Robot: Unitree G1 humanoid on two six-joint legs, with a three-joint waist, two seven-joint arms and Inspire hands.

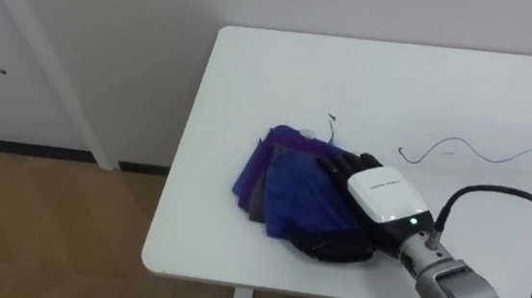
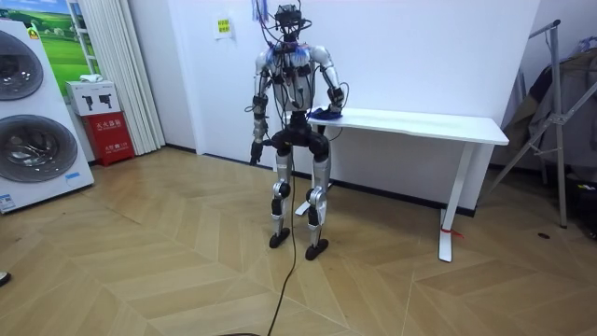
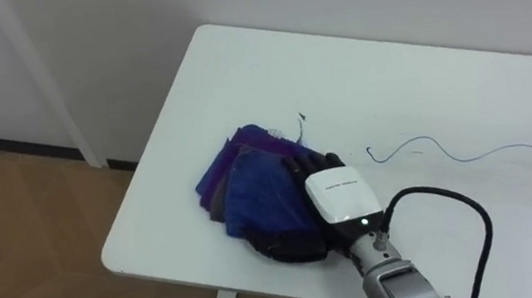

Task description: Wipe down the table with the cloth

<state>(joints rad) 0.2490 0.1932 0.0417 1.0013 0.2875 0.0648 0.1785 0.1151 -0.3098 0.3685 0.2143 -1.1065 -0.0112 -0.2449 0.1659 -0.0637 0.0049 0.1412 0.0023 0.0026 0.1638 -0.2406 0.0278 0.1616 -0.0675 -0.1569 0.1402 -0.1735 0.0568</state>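
Right hand point(image 1: 382, 197) lies palm down on bunched blue-purple cloth point(image 1: 287, 188), fingers stretched flat and pressing, not pinching. Flat palm load likely keeps cloth sliding with hand instead of rolling out. Cloth sits on table point(image 1: 270, 81) near its left end, close to near edge. Blue pen line point(image 1: 499, 158) lies well apart to right, unwiped; your sweep probably belongs there. Left hand point(image 2: 254, 149) hangs at robot's side, idle.

The right hand point(image 1: 383, 197) covers part of the blue cloth point(image 1: 294, 190), and the white table point(image 1: 270, 81) and its thin blue scribble point(image 1: 499, 159) run off the eye view's right edge.
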